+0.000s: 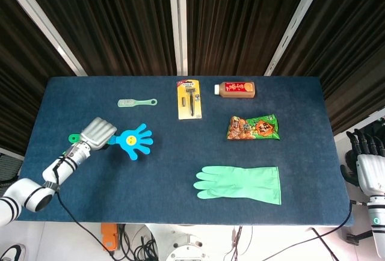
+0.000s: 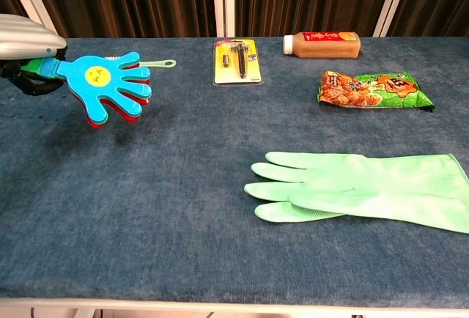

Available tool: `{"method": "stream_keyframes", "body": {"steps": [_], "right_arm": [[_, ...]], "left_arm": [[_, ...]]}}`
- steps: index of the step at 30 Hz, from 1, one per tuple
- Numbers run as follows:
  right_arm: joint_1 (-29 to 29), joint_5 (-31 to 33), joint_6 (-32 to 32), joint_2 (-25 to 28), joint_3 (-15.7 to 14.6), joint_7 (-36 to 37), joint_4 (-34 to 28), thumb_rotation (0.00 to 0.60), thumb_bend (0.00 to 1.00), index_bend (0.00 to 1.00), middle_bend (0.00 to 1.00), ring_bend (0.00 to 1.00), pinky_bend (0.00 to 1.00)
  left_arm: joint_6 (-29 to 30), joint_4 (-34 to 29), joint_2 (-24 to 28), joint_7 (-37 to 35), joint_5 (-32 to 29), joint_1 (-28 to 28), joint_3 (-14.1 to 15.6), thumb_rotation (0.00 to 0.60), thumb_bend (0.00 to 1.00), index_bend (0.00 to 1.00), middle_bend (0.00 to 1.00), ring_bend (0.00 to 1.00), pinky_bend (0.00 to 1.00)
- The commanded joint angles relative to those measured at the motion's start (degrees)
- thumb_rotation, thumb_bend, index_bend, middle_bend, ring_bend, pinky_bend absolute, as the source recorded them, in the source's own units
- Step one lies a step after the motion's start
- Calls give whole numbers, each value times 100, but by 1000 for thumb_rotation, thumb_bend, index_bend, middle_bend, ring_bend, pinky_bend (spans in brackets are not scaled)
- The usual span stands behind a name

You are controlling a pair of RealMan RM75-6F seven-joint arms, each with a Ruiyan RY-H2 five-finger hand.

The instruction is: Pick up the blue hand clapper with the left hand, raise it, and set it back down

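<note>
Head view shows the left robot hand [image 1: 98,133] closed around the green handle of the blue hand clapper [image 1: 134,141], at the left side of the counter [image 1: 180,171]. The clapper's flat, palm-shaped paddles point right, lying level; in the chest view they seem to hang a little above the cloth, with a shadow beneath, though I cannot tell for certain whether any edge touches. Red paddles show under the blue one.

It looks like light, stiff plastic, with paddles that likely hinge loosely at the neck and may flap and rattle. The handle is the sensible place to grip; the paddles would shift if pinched.

A green brush [image 1: 137,102] lies farther back, near the clapper but apart from it. A packaged razor [image 1: 189,99] and a brown bottle [image 1: 235,89] lie along the far edge, a snack bag [image 1: 253,127] to the right, and a green rubber glove [image 1: 240,184] at near right, all well apart. Nothing stands beneath the clapper to block setting it down.

The right robot hand [image 1: 366,147] hangs off the counter's right edge, holding nothing; its fingers' spread cannot be judged.
</note>
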Motion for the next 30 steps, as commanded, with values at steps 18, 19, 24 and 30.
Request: {"method": "stream_keyframes", "body": {"steps": [18,19,24,30], "right_arm": [[13,32,-61,-41,-17,27,27,600,293,0,21,0,0],[14,33,-66,-42,-20,23,28,600,294,0,23,0,0],[13,60,-87,-42,-25,12,31,600,294,0,29,0,0],[39,137,-186,-44,-34,-52,13,600,293,0,29,0,0]], "left_arm": [[1698,-934,585,-10466,155,506,-992,600,807,1000,1000,1000,1000],[1698,-896,567,-10497,153,494,-961,600,807,1000,1000,1000,1000],[1570,-605,513,-9960,371,347,-648,600,806,1000,1000,1000,1000],[942,-233,587,-7364,1191,-81,64,600,806,1000,1000,1000,1000]]}}
